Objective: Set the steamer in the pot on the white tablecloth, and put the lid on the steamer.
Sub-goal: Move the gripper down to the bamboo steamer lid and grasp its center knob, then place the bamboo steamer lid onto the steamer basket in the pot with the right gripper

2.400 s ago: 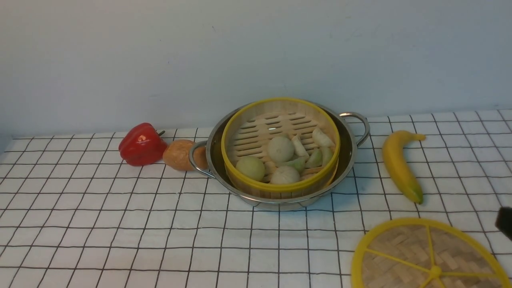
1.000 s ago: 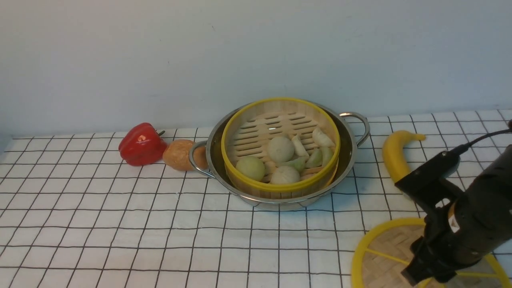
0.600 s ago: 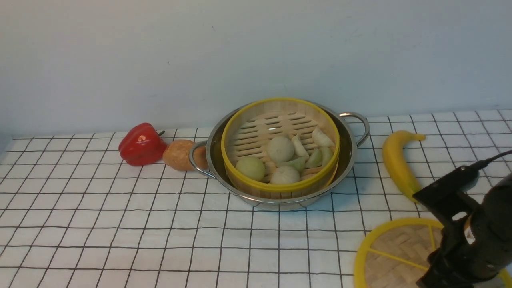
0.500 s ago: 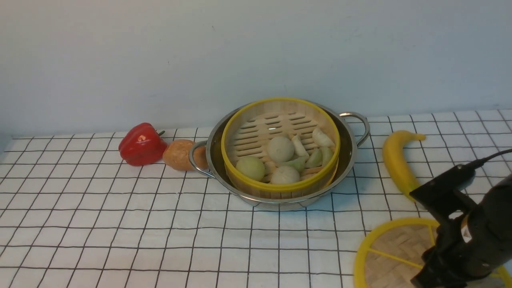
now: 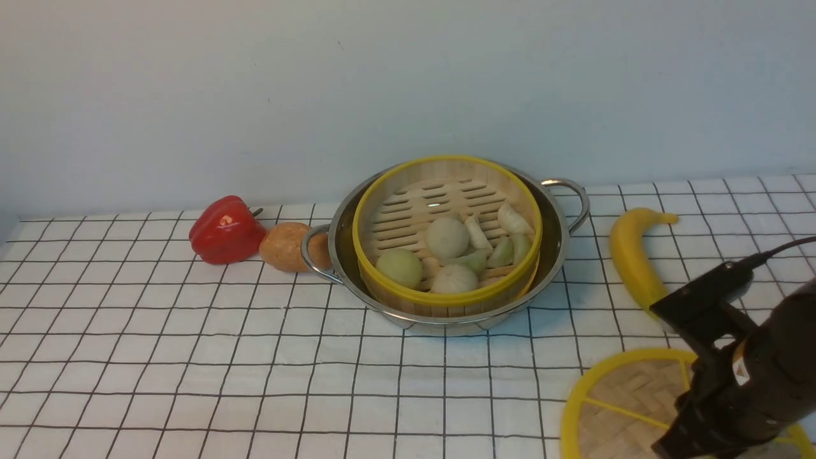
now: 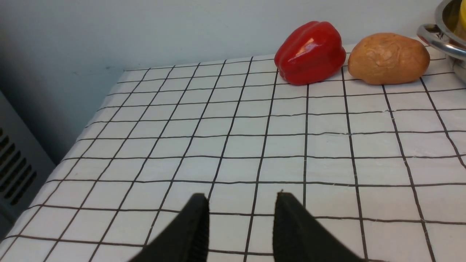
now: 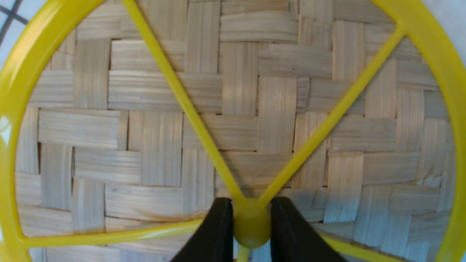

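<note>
Front view, steamer [image 5: 440, 297] in pot [image 5: 553, 245], buns [image 5: 446, 237] inside

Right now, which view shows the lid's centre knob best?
The right wrist view: the lid fills it, and the knob sits sharp between the fingers of the right gripper. The front view shows only the left part of the lid; the right arm hides the knob. The left wrist view shows no lid.

Banana [image 5: 633, 262] near pot [image 5: 554, 250] and lid [image 5: 615, 405]

Lying by the surface's [image 5: 191, 357] far edge: pepper [image 5: 226, 231] just beside potato [image 5: 287, 247], left; banana [image 5: 634, 261], right.
</note>
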`<control>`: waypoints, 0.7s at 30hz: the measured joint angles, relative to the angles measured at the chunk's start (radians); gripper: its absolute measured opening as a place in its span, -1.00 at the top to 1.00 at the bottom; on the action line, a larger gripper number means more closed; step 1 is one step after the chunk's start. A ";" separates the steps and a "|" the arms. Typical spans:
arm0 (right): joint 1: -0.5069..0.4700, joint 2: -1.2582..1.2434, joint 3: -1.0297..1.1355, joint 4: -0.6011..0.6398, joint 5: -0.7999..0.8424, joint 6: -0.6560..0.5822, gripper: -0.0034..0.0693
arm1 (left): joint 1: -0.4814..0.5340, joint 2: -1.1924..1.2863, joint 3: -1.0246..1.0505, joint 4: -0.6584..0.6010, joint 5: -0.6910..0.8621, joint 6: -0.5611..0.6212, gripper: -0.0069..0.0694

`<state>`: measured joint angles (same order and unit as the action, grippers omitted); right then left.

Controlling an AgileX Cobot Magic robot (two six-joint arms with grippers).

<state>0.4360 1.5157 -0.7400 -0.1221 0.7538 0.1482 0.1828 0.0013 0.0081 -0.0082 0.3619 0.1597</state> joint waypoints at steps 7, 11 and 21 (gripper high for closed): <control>0.000 -0.028 -0.078 -0.050 0.185 0.030 0.51 | 0.000 0.000 0.000 0.000 0.000 0.000 0.18; 0.000 -0.089 -0.234 -0.009 0.348 -0.026 0.51 | 0.000 0.000 0.000 0.000 0.000 0.000 0.18; 0.000 -0.015 -0.588 0.185 0.412 -0.217 0.51 | 0.000 0.000 0.000 0.000 0.000 0.000 0.18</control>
<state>0.4360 1.5002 -1.3284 0.0626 1.1661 -0.0686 0.1828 0.0013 0.0081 -0.0082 0.3619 0.1597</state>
